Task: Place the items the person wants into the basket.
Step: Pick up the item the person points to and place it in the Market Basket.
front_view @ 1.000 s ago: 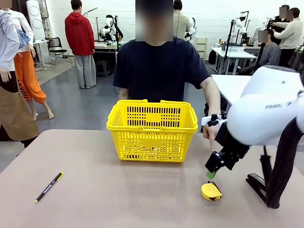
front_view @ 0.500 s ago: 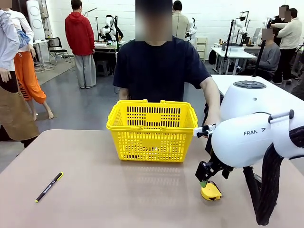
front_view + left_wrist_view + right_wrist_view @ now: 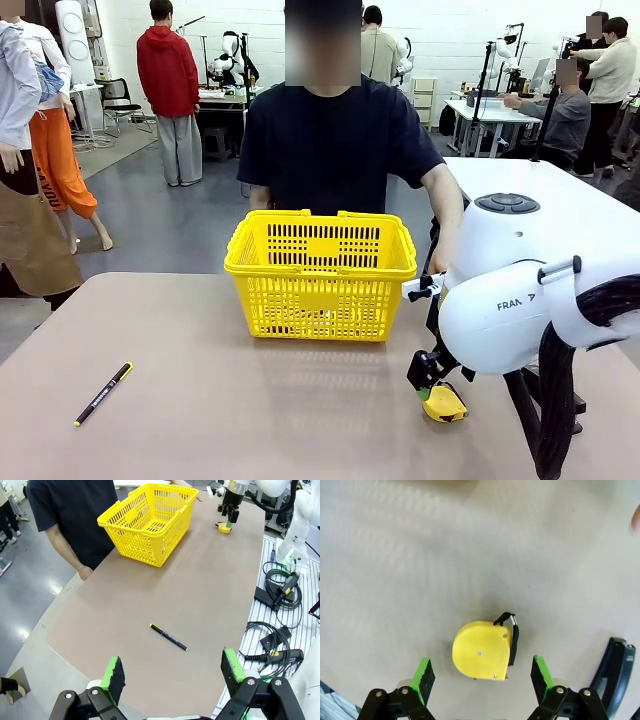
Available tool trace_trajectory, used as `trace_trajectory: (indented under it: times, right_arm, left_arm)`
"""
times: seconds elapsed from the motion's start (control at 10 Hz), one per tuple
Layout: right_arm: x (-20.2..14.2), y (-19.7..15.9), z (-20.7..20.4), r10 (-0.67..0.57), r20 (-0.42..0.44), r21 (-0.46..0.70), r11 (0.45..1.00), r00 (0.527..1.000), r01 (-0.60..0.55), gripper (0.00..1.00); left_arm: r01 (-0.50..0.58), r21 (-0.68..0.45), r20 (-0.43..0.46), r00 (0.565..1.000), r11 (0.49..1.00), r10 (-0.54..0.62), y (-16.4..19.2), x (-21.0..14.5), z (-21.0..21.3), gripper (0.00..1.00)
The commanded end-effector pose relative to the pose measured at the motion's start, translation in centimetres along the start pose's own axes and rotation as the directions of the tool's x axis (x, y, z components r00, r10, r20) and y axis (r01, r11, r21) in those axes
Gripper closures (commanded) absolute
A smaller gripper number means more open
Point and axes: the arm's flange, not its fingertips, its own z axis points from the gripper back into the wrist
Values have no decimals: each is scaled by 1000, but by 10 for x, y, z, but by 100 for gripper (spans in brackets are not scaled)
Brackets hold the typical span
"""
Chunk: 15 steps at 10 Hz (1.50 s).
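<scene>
We see the tape measure (image 3: 482,650) on the table (image 3: 250,410) just beneath the right end effector (image 3: 482,677), between its fingers; the basket (image 3: 320,275) sits beyond-left, the pen (image 3: 102,394) far left.

Looks like we're in a robotics lab: white desks (image 3: 505,120) in the upper right of the frame with camera stands and gear, people (image 3: 168,92) standing around on a grey floor, and cables (image 3: 280,587) lying beside our own desk (image 3: 200,400).
</scene>
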Motion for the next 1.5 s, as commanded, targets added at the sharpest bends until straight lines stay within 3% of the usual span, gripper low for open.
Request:
trace_trajectory:
  times: [0.0,0.6,0.7,0.8,0.9,1.0,1.2,1.3,1.4]
  right_arm:
    - [-19,-1,-24,-24,1,-38,999,1000,24,0]
    - [-15,-1,-45,27,-103,-18,999,994,-29,0]
    - [-16,-1,-46,61,-105,-13,998,993,-63,8]
    - [-16,-2,-45,70,-107,-11,997,992,-72,58]
    - [-15,-2,-46,72,-108,-8,997,992,-73,66]
    - [-16,-3,-46,73,-108,-5,997,991,-74,100]
    - [-15,-5,-44,68,-100,2,998,993,-69,100]
    - [-17,-6,-38,68,-88,4,998,994,-68,84]
    - [-20,-6,-29,67,-71,7,998,995,-67,93]
  left_arm:
    - [20,-5,18,1000,1000,-20,1,0,2,0]
    - [20,-5,18,1000,1000,-20,1,0,2,0]
    - [20,-5,18,1000,1000,-20,1,0,2,0]
    - [20,-5,18,1000,1000,-20,1,0,2,0]
    - [20,-5,18,1000,1000,-20,1,0,2,0]
    - [20,-5,18,1000,1000,-20,1,0,2,0]
    - [20,-5,18,1000,1000,-20,1,0,2,0]
    - [20,-5,18,1000,1000,-20,1,0,2,0]
    - [20,-5,18,1000,1000,-20,1,0,2,0]
